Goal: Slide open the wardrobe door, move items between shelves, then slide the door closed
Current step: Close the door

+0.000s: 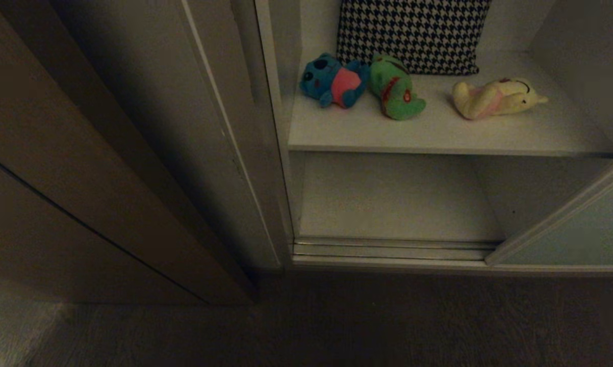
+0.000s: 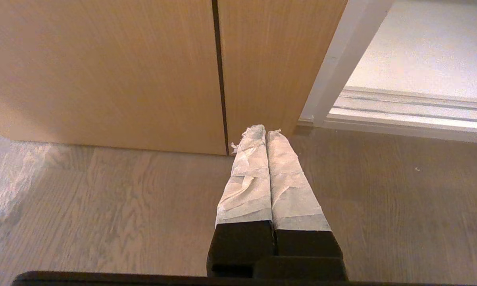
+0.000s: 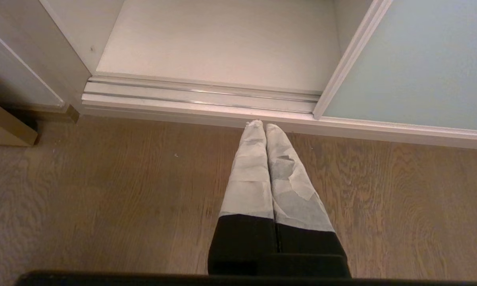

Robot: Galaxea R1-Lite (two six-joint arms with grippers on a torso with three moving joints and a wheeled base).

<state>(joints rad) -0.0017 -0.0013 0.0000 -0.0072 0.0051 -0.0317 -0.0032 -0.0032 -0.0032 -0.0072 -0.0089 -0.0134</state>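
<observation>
The sliding wardrobe door (image 1: 582,224) is standing pushed to the right, leaving the shelves exposed. On the upper shelf (image 1: 439,135) three plush toys are lying in a row in front of a houndstooth cloth (image 1: 413,33): the blue toy (image 1: 333,81) touching the green frog (image 1: 396,87), the yellow toy (image 1: 495,97) well apart to the right. The lower shelf (image 1: 393,204) is sitting bare above the floor rails (image 1: 388,250). All three look soft and light, likely squashing under a pinch, so gripping each across the plump belly seems safest. The left gripper (image 2: 262,133) and right gripper (image 3: 261,125) are hanging low over the wooden floor (image 3: 103,198), jaws pressed together, holding nothing.
</observation>
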